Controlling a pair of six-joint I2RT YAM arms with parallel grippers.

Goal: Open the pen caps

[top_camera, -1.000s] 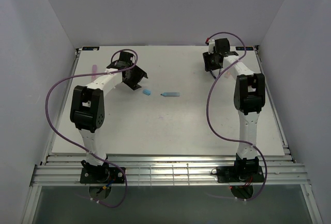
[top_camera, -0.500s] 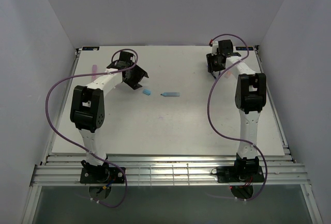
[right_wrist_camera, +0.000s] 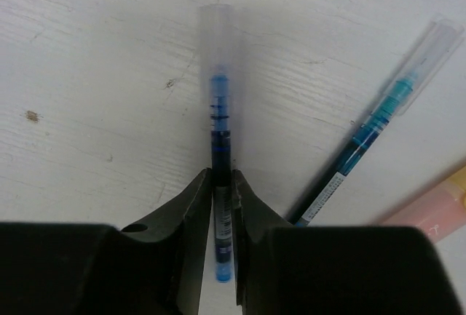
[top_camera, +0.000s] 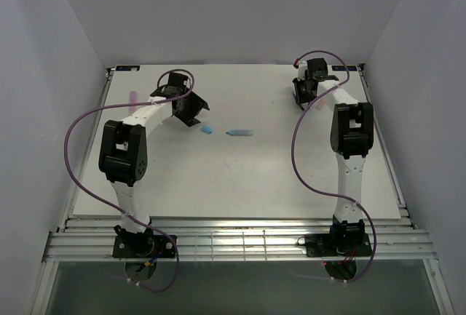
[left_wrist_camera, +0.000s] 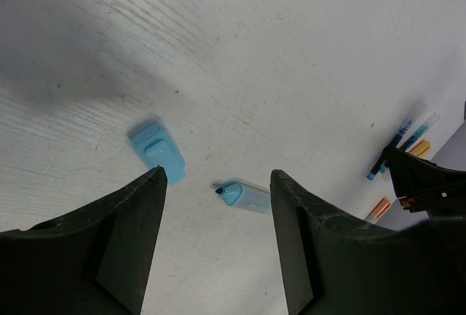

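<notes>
One light blue cap [left_wrist_camera: 156,151] lay off its highlighter [left_wrist_camera: 246,196] beneath the open, empty left gripper [left_wrist_camera: 217,177], while the right gripper [right_wrist_camera: 220,178] clamped a blue pen [right_wrist_camera: 218,111] (clear cap [right_wrist_camera: 216,38] not yet pulled).

A white table [top_camera: 240,177] has 2 arms bolted at its near edge. The left arm [top_camera: 124,151] bends toward the far left part. The left gripper [top_camera: 194,113] hangs just beside a light blue cap [top_camera: 207,129]. A light blue pen [top_camera: 240,132] lies near the cap, not touching it. A pink pen [top_camera: 132,95] lies by the left edge. The right gripper [top_camera: 303,98] points down near the far right corner, next to a small pink thing [top_camera: 320,104]. Purple cables [top_camera: 73,137] loop off both arms.
</notes>
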